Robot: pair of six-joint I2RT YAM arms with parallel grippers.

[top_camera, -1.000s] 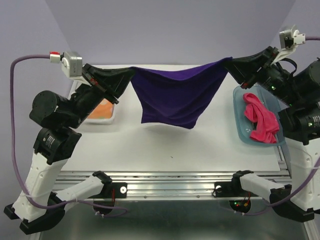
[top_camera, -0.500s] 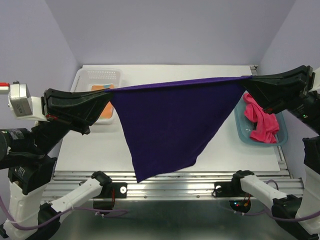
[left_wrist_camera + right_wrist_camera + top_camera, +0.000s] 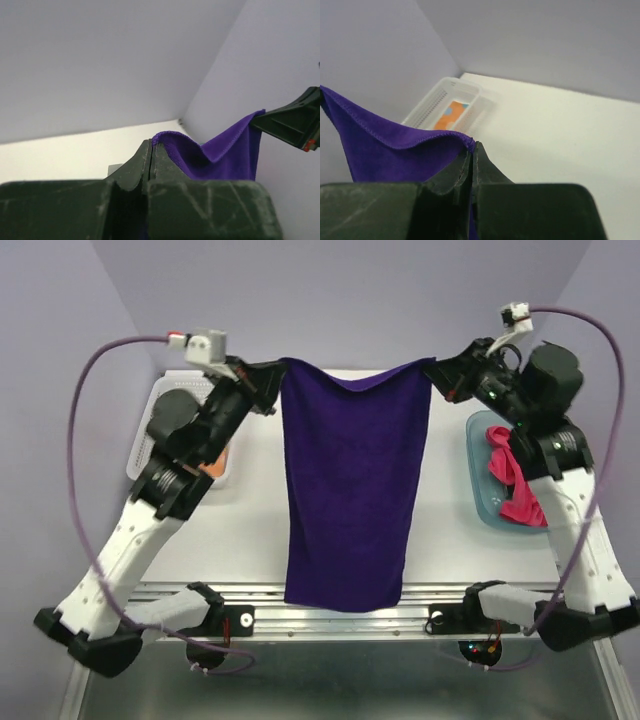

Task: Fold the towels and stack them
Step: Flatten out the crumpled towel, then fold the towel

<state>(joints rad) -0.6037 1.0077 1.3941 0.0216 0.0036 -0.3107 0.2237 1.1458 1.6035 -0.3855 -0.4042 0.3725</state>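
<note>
Fyi purple towel [image 3: 350, 490] went from skewed triangle to hanging square, with left gripper [image 3: 272, 390] & right gripper [image 3: 440, 375] each clamped on top corner, hem over table [image 3: 250, 530] near edge. You looked ready to lay it flat imo.

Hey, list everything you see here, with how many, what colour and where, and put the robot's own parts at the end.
purple towel: one, dark purple, hanging spread above the table, held by its two top corners
pink towel: one, pink-red, crumpled inside the tub
orange towel: one, orange with pale dots, lying in the basket
tub: one, translucent teal, right side of the table
basket: one, clear plastic, far left of the table
table: one, white
left arm: one, white and black, jaws shut on the purple towel's left top corner
right arm: one, white and black, jaws shut on the right top corner
cables: two, purple, looping from each wrist
</note>
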